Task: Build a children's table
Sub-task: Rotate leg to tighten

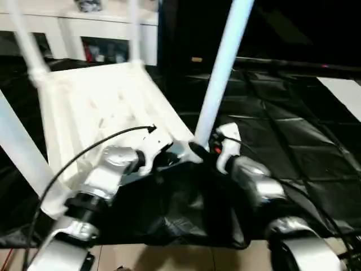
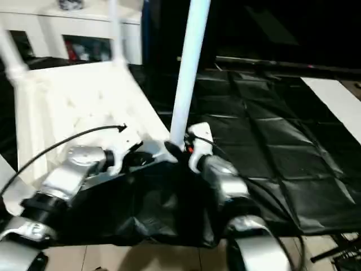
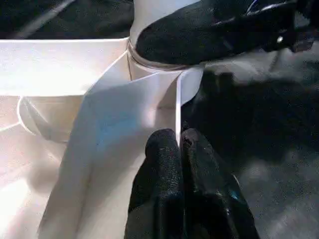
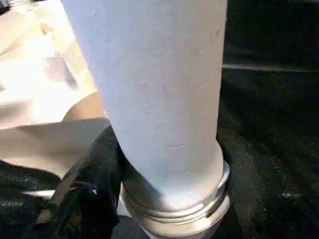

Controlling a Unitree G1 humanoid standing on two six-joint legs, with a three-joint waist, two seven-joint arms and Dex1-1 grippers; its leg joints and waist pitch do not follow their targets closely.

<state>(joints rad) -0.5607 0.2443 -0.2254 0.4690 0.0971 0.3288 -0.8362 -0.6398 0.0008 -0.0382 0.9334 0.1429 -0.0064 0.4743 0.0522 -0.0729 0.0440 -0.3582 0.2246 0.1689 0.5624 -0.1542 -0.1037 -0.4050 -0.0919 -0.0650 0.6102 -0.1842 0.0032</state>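
Robot steadies an upturned children's table [image 1: 101, 107] on a black floor sheet [image 1: 293, 135].

The left gripper [image 3: 178, 144] pinches the tabletop's thin edge wall by the near corner socket; the right gripper [image 1: 202, 153] clasps the base of the leg [image 1: 223, 62] standing in that socket.

A black quilted mat [image 1: 293, 147] covers the floor before a white cabinet [image 1: 84, 28].

Both my arms reach forward, converging.
My left gripper [image 3: 178, 149] pinches a thin edge; my right gripper [image 1: 198, 151], at 1 o'clock, clasps a leg [image 1: 219, 73].
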